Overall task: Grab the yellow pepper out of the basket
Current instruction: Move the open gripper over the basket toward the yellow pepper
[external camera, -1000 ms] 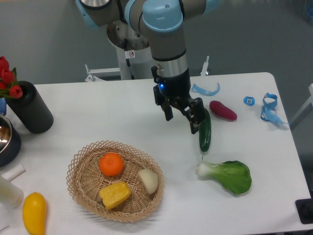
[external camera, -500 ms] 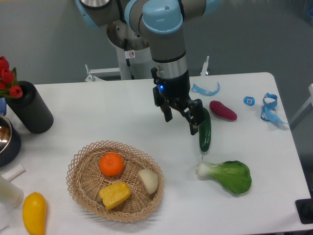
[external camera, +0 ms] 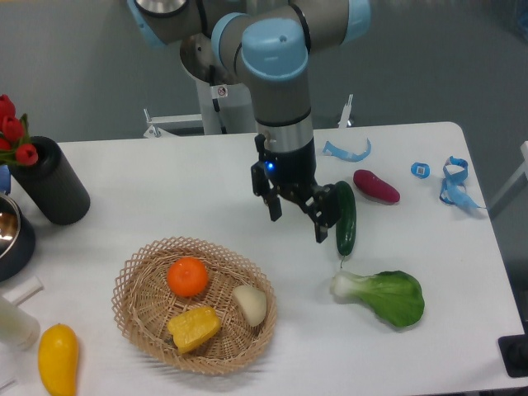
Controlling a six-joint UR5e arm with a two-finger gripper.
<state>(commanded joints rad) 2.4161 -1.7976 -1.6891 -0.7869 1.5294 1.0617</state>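
The yellow pepper [external camera: 195, 327] lies in the front of the round wicker basket [external camera: 134, 285], beside an orange [external camera: 187, 276] and a pale onion-like vegetable [external camera: 251, 304]. My gripper [external camera: 297, 221] hangs open and empty above the table, to the upper right of the basket and just left of a green cucumber [external camera: 346, 218]. Its fingers point down and are apart.
A bok choy [external camera: 386, 296] lies right of the basket. A purple eggplant [external camera: 376, 186] and blue clips [external camera: 453, 181] lie at the back right. A smooth yellow vegetable [external camera: 58, 359] lies front left. A black vase with red flowers [external camera: 49, 181] and a metal bowl [external camera: 10, 231] stand at the left.
My gripper has moved slightly down and left, toward the basket. Nothing else has moved.
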